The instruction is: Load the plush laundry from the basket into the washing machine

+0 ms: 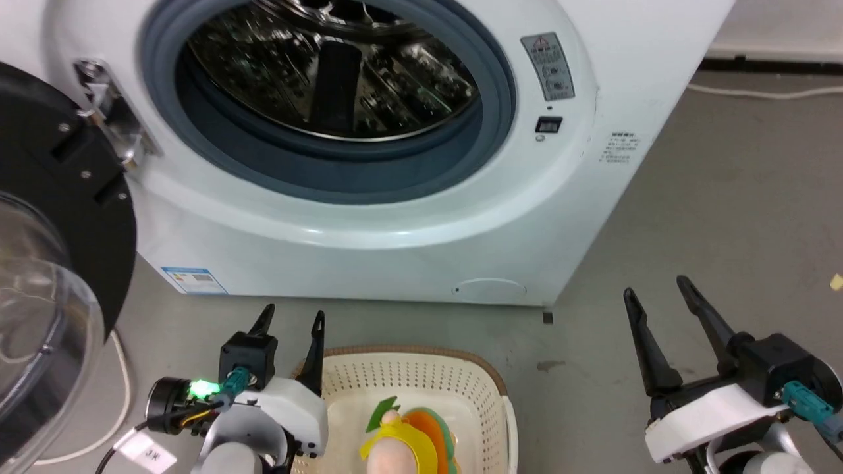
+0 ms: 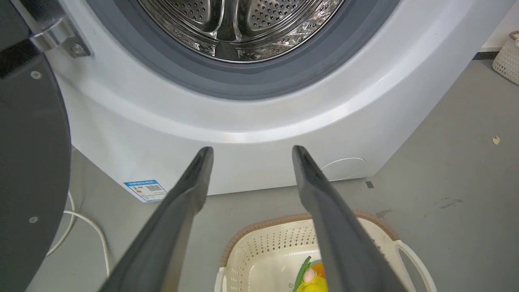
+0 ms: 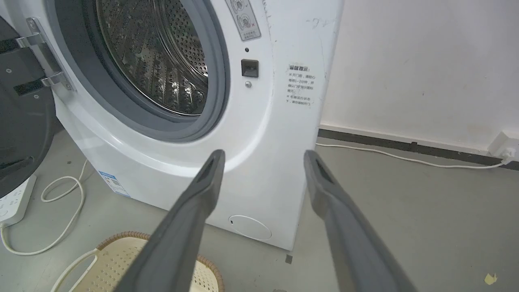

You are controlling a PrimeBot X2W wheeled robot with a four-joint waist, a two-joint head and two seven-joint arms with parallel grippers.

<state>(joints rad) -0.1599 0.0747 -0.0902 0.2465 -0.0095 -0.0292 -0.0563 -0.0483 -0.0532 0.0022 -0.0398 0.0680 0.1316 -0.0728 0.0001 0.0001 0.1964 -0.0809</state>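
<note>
The plush laundry point(image 1: 405, 442) lies in the cream basket point(image 1: 421, 375) at the bottom centre of the head view, pale head toward me, yellow and orange cloth around it. The left wrist view shows the plush laundry point(image 2: 310, 278) low in the basket point(image 2: 263, 251). My left gripper point(image 1: 293, 319) hangs open just left of the basket's far left corner, nothing between its fingers. My right gripper point(image 1: 658, 289) stands open over bare floor, well right of the basket. The washing machine point(image 1: 369, 224) stands ahead with its door point(image 1: 46, 217) swung open to the left and its steel drum point(image 1: 332, 66) exposed.
A white cable point(image 2: 87, 227) loops on the floor left of the machine, beside a power strip point(image 3: 14, 198). Another cable point(image 3: 405, 156) runs along the wall to a socket. A second pale basket point(image 2: 507, 61) sits far right. Grey floor point(image 1: 724, 217) opens to the right.
</note>
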